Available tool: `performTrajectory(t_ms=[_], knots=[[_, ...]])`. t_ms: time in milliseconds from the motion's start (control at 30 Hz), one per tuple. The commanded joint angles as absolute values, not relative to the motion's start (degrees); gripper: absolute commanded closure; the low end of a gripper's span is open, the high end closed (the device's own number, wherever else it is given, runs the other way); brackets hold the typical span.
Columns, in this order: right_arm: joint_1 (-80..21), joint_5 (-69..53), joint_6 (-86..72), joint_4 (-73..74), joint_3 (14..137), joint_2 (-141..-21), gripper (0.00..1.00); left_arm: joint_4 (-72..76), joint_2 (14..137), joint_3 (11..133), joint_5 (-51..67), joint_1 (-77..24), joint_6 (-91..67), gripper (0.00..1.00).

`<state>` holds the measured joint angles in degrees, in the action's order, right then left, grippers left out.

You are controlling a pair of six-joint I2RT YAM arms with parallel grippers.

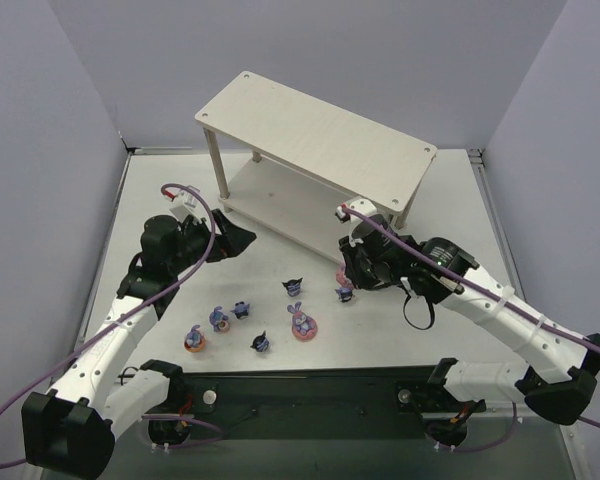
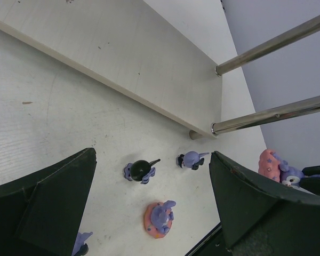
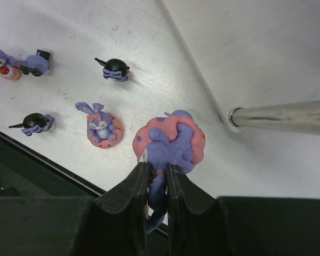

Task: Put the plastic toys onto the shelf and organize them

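1. Right gripper first, from the top camera: I have it clamped on a purple rabbit with a pink base. It sits just off the near corner of the shelf, which lies toward 12 o'clock from it. The other toys stand on the table toward 8 o'clock, and none shows on the top board. My left gripper hovers at 9 o'clock, near the shelf's left end.
2. Left wrist view: my fingers stand wide apart and hold nothing. A dark blue figure and a rabbit on an orange base lie on the table beyond them. The lower board is at 12 o'clock.
3. Right wrist view: my fingers here are pinched almost together on the rabbit's purple upper part, its ears I judge, with the pink base beyond the tips. The lower board is at 1 o'clock and a round leg at 3 o'clock. The base is clear of the table.
4. The step in hand, I judge, is carrying this rabbit onto the lower board. To do it well I should lift it over the board's edge and steer clear of the leg. The base should go down flat, and I should spread my fingers only once it rests.
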<state>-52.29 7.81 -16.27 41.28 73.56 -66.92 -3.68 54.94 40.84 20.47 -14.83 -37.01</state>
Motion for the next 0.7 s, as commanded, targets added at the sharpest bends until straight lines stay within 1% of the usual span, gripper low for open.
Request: performTrajectory(t_ms=[0, 367, 467, 667], knots=[[-52.91, 8.61, -11.70, 38.77, 74.27, -69.16, 1.00, -2.99, 54.14, 41.75, 21.62, -14.41, -35.86, 0.03], [-53.17, 14.33, -5.71, 35.33, 76.19, -78.92, 1.00, -9.40, 51.24, 44.65, 18.20, -13.89, -32.78, 0.03], [-53.17, 13.36, -4.75, 35.16, 78.13, -78.49, 1.00, -10.02, 51.06, 44.82, 18.02, -13.89, -32.61, 0.03], [-53.26, 12.31, -1.42, 38.14, 87.79, -76.12, 1.00, -10.55, 51.24, 45.35, 18.11, -13.80, -32.34, 0.03]])
